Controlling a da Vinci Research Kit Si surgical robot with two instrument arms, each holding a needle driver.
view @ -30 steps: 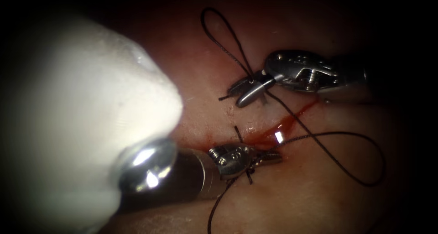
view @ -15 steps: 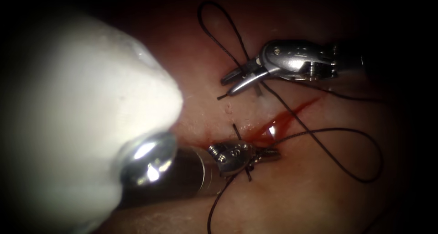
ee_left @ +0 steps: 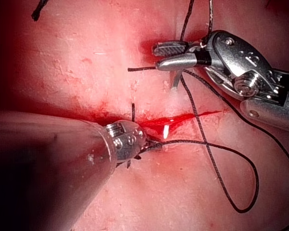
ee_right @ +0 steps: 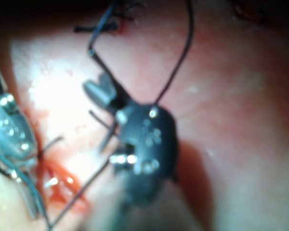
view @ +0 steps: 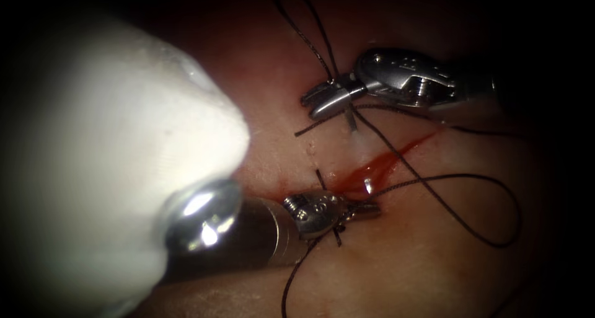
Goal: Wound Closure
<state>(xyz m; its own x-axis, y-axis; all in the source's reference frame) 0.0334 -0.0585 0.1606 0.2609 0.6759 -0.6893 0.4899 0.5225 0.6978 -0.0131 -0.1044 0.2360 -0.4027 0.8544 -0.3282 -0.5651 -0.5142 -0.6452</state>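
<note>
The left tool grips the thread with closed jaws at the red-wet cut in the tissue, where wet blood glints, while the right tool, jaws parted, straddles thread above.

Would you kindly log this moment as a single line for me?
left tool: shut on thread | right tool: open, holds nothing | needle: unclear, glint in cut

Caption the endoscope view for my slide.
Left end effector grips thread by the red cut; right end effector hovers above.
</note>
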